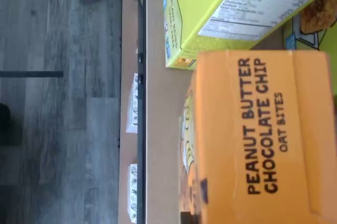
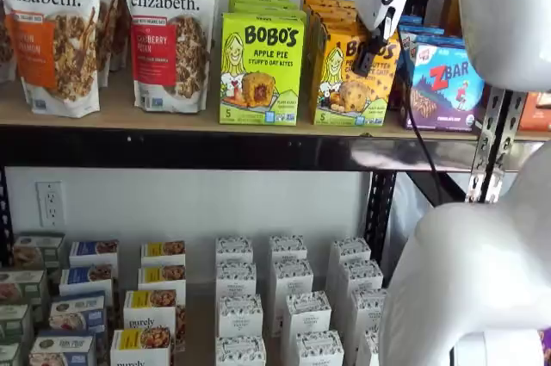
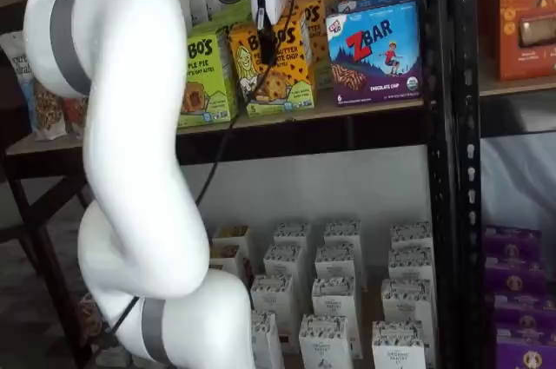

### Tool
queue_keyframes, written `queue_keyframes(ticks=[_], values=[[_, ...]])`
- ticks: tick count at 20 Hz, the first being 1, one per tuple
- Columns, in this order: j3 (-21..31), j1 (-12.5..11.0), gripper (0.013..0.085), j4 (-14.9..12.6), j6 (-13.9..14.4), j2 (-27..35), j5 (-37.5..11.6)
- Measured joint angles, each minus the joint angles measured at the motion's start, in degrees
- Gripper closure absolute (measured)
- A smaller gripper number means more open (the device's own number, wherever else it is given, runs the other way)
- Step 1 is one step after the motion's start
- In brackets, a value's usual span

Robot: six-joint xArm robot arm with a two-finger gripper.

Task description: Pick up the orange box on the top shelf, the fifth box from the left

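Note:
The orange box [image 2: 340, 82] with black BOBO'S lettering stands at the front of the top shelf [image 2: 155, 116], and it shows in both shelf views [image 3: 282, 78]. In the wrist view its top [image 1: 263, 139] reads "Peanut Butter Chocolate Chip Oat Bites", close under the camera. My gripper [image 2: 364, 63] hangs in front of the box's upper right part. Its white body and black fingers [image 3: 266, 46] overlap the box front. No gap shows between the fingers, and I cannot tell whether they touch the box. The shelf plank [image 3: 373, 108] also shows in the wrist view [image 1: 160, 129].
A lime-green Bobo's Apple Pie box [image 2: 258, 65] stands directly left of the orange box. A blue ZBar box [image 2: 448, 82] stands directly right. Granola bags [image 2: 168, 30] fill the shelf's left. A black upright [image 3: 439, 126] rises at the right. Small white boxes [image 2: 284, 297] sit below.

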Motion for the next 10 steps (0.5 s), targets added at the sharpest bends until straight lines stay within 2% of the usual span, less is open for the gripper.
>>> queue_keyframes(ticks=[2, 5, 10], values=[[0.14, -0.02, 0.0570, 0.26, 0.01, -0.17, 0.06], [0.31, -0.04, 0.0650, 0.45, 0.02, -0.35, -0.04], [0.45, -0.05, 0.0650, 0.24, 0.02, -0.58, 0.18]])
